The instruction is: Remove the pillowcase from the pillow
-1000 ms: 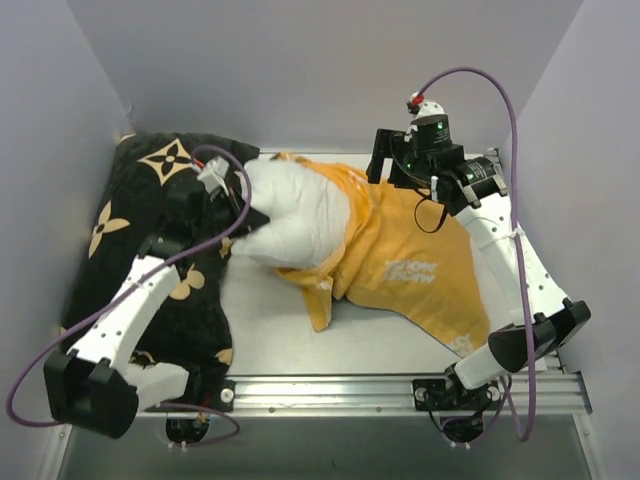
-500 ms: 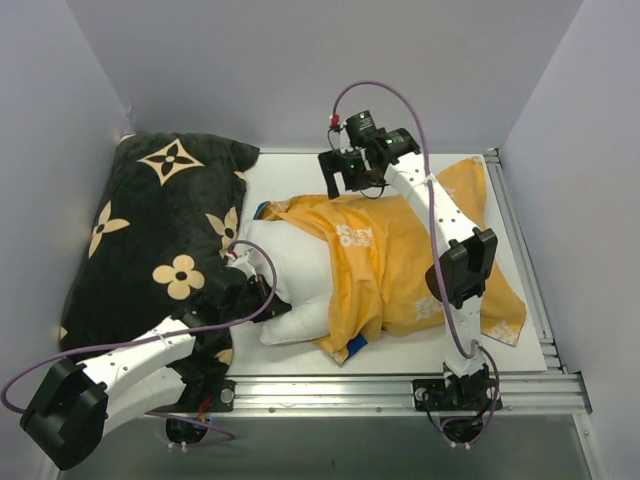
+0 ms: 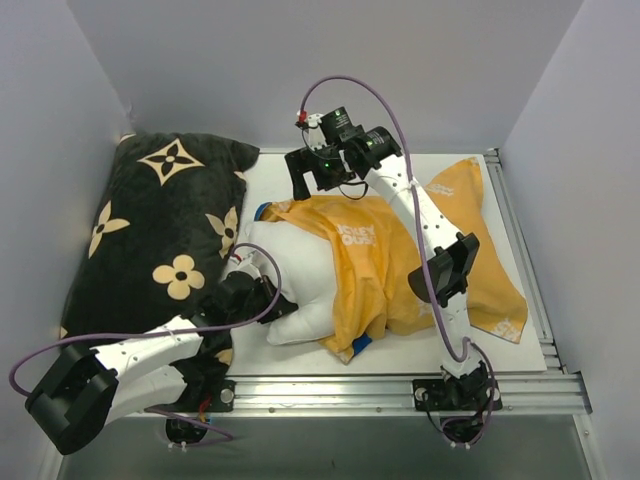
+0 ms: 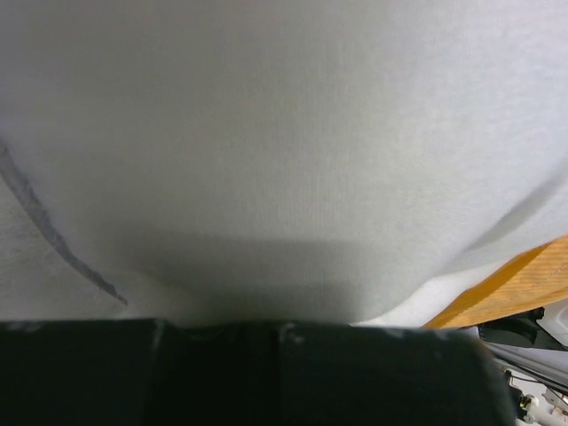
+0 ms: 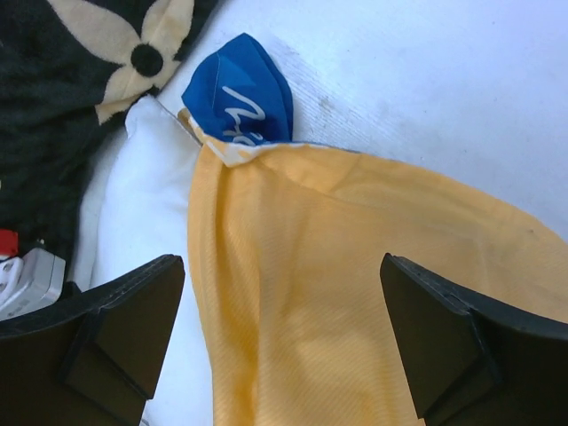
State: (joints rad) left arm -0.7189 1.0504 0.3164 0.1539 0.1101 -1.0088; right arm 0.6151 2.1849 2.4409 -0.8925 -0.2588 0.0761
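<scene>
Top external: pillow (image 3: 290, 275) lies across the table (image 3: 290, 170), left part bare white, right part under the pillowcase (image 3: 385, 265). Case is inside out, orange-yellow side up with faint lettering, and trails off well to the right of the pillow. Small blue bits of its outer face show at the pillow's far-left corner and at its near edge.

Right gripper (image 3: 312, 183) sits over the pillow's far edge, above the case hem. Right wrist view: fingers (image 5: 115, 324) spread wide with nothing between them; orange fabric and the blue corner lie below, and no contact is visible.

Left gripper (image 3: 262, 298) is up against the pillow's near-left corner. Left wrist view is almost all white pillow fabric pressed close to the lens, with a sliver of orange at the right edge and a dark bar along the bottom. That claw is clamped.

Black pillow (image 3: 160, 225) with tan flower marks lies just left of the white pillow, touching it.
</scene>
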